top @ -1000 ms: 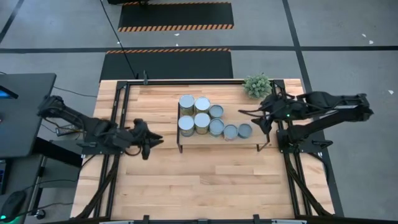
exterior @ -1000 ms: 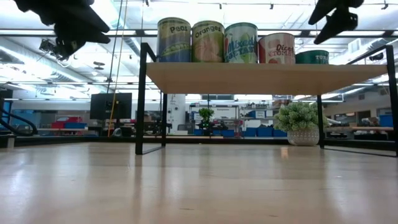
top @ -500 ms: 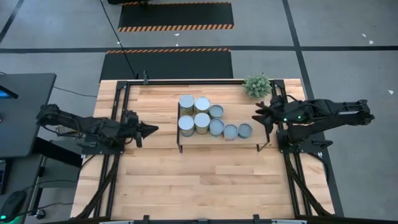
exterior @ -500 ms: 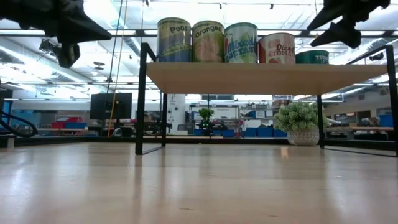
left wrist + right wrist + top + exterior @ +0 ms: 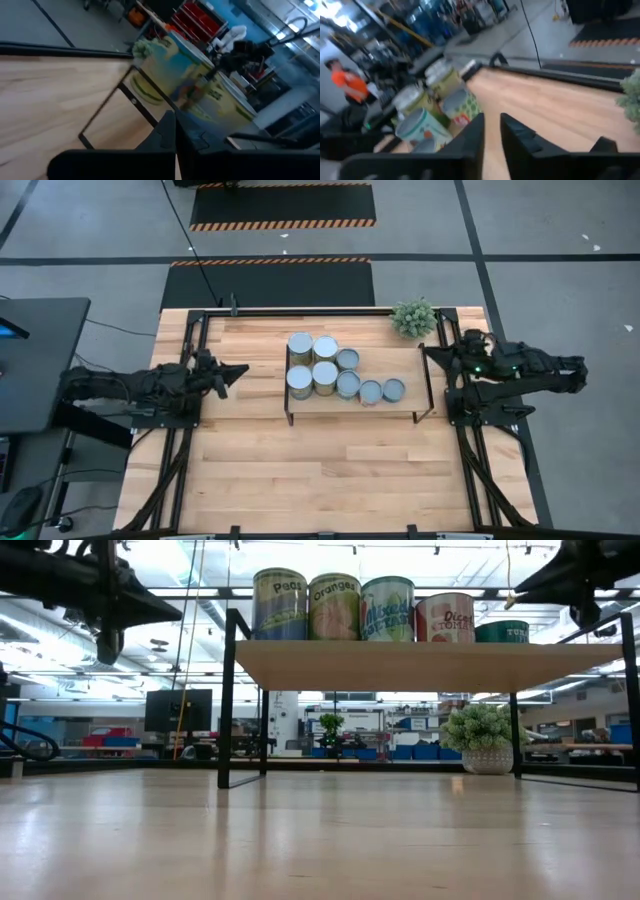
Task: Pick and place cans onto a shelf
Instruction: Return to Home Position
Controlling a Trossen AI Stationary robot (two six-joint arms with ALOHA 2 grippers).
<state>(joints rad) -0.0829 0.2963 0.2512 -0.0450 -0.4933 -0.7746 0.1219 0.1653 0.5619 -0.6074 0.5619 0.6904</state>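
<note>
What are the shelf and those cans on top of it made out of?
The shelf board looks like pale matte wood, with grain showing; its thin legs look like black-painted metal. The cans seem metal, going by their pale shiny tops, wrapped in printed labels, maybe paper.

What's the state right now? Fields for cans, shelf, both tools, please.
cans: all in view stand on the shelf, bunched toward its left end
shelf: middle of the table, toward the back
left tool: shut, empty, left of shelf
right tool: slightly open, empty, right of shelf, near plant
</note>
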